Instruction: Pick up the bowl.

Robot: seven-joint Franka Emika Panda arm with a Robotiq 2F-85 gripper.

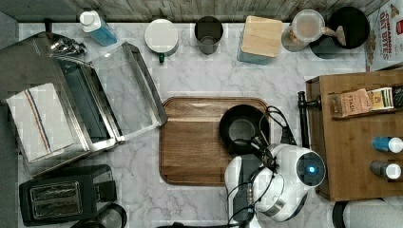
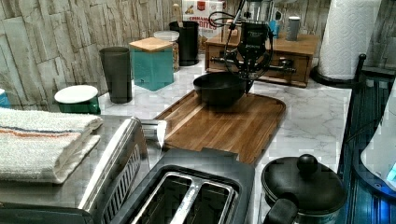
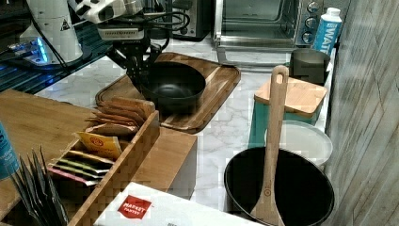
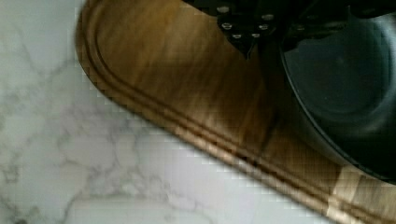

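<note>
The bowl point(image 1: 241, 128) sits right of centre in the top view, on the wooden board point(image 1: 190, 152). The end effector point(image 3: 136, 70) straddles its rim; whether it grips, I cannot tell. A shallow bite on the glossy rim could let the bowl slip.

A white marble bench with grey veins point(image 1: 199, 80) fills the middle of the top view; a wall of grey, rough stone tiles point(image 2: 42, 42) stands at the left view's upper left.
</note>
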